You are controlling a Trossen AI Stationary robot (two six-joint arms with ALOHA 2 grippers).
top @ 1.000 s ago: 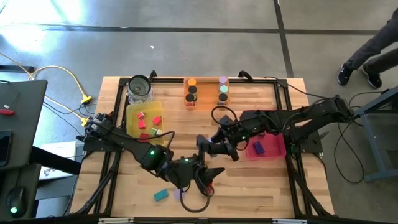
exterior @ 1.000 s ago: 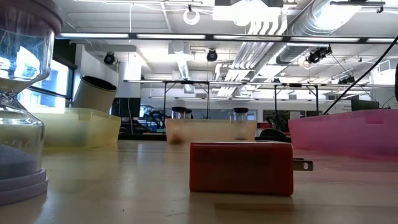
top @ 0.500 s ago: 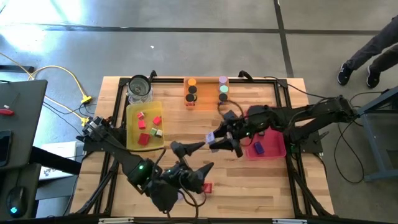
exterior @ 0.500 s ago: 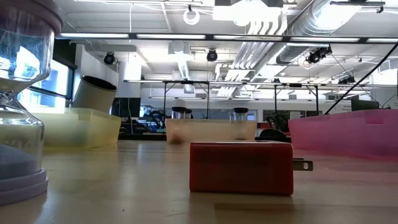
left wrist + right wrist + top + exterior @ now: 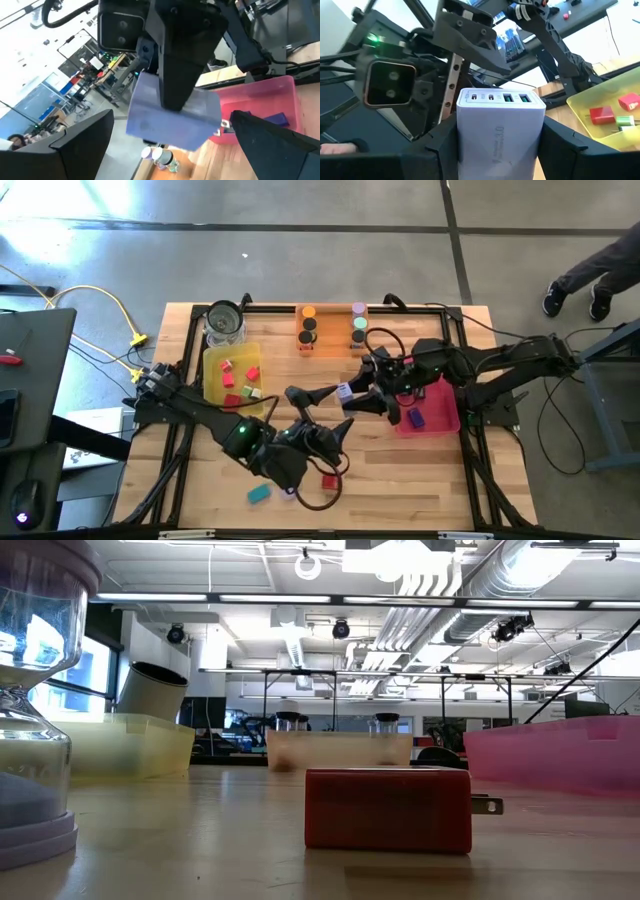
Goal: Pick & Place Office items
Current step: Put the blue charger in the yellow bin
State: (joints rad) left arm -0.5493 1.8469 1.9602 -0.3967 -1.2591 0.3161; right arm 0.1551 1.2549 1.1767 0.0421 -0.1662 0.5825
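Two sets of fingers crowd the same small patch of air above the counter (image 5: pixel 400 480), and that is the chief risk, I judge: the left gripper (image 5: pixel 318 418) stands splayed wide with nothing between its fingers (image 5: pixel 65 145), right in front of the lavender block (image 5: pixel 500 132) that the right gripper (image 5: pixel 352 396) carries. A slight misjudged move could knock the block loose or make the arms collide.

The right fingers (image 5: pixel 560 145) are closed partway, clamping the lavender block on both sides, aloft, just beside the pink tray (image 5: pixel 450 420). Should it slip, it would likely fall short of the tray. On the counter near the left fingers lie a red block (image 5: pixel 329 480) and a teal block (image 5: pixel 259 494).
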